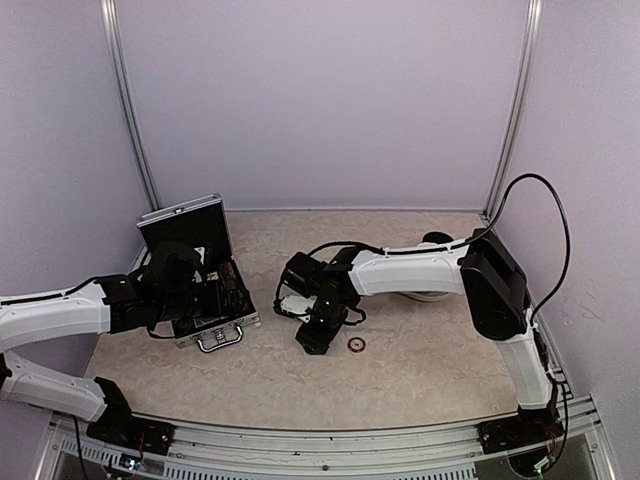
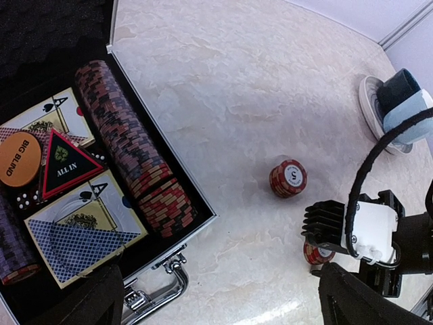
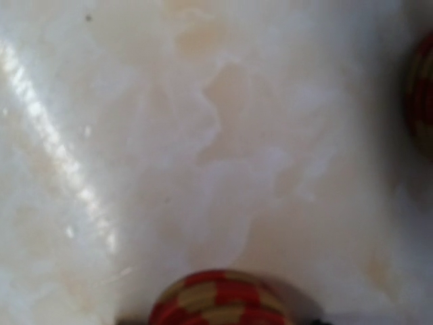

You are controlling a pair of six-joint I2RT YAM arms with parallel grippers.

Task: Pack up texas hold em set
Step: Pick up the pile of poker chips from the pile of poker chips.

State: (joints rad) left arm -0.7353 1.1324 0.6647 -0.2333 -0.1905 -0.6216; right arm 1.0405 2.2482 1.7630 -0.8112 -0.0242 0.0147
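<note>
The silver briefcase (image 1: 212,328) lies open at the left, its lid (image 1: 185,225) upright. Inside lie a long row of red-and-white chips (image 2: 132,152), card boxes (image 2: 81,233), a black triangular marker (image 2: 62,164), an orange disc (image 2: 19,159) and tiny red dice (image 2: 26,200). My left gripper (image 2: 223,308) hangs open over the case's handle (image 2: 159,291). On the table stands a short chip stack (image 2: 288,178). A second chip stack (image 2: 316,254) sits between the fingers of my right gripper (image 1: 312,340); I cannot see whether they touch it. The first stack stands to its right.
A grey-blue cup (image 2: 404,101) on a round grey saucer (image 2: 369,101) stands at the back right, behind the right arm. The right arm's black cable (image 2: 369,169) loops above the table. Pale walls close in the back and both sides.
</note>
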